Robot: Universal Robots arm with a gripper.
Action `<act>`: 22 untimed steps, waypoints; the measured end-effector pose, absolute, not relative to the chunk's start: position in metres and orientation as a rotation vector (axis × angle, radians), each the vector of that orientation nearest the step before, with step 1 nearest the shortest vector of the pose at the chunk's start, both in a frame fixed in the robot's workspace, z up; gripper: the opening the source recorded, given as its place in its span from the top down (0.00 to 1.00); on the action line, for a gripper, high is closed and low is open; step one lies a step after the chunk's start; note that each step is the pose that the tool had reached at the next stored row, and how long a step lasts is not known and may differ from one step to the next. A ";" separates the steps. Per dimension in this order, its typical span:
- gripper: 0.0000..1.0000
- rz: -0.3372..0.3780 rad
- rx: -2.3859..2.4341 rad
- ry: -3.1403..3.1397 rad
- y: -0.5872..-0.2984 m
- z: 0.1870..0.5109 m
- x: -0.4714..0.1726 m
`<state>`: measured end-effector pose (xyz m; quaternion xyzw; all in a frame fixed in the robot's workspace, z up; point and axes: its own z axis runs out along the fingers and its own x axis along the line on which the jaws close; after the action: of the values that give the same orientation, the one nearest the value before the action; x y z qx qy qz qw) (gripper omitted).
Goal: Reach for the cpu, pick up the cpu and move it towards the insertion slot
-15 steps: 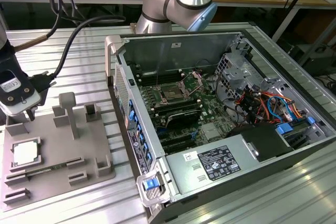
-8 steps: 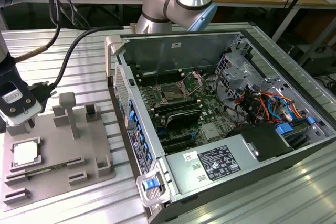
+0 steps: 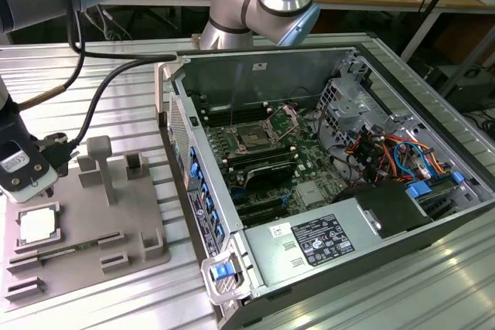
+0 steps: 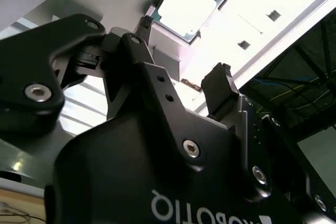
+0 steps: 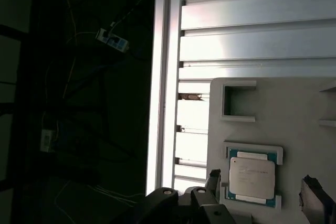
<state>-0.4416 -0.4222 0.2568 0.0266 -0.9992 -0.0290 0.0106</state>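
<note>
The cpu (image 3: 39,226) lies in a recess of the fixture plate (image 3: 131,206) on the table (image 3: 135,125), at the exterior view's left, the gripper (image 4: 184,45) above it. To the exterior view's right, the insertion slot (image 3: 255,137) sits inside the open computer case (image 3: 255,75).

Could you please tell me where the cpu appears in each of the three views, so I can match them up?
Exterior view: the cpu lies in the grey fixture plate at the exterior view's left, outside the computer case.
Second wrist view: the cpu lies beyond the open gripper.
First wrist view: the cpu sits in its recess between the fingertips.
Shared landmark: the grey fixture plate around the cpu.
</note>
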 end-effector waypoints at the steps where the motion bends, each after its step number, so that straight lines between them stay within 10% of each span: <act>1: 0.34 -0.091 0.083 -3.118 -0.422 0.257 -0.442; 22: 0.34 -0.091 0.084 -3.118 -0.423 0.250 -0.442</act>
<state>-0.4416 -0.4233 0.2500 0.0269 -0.9992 -0.0291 0.0105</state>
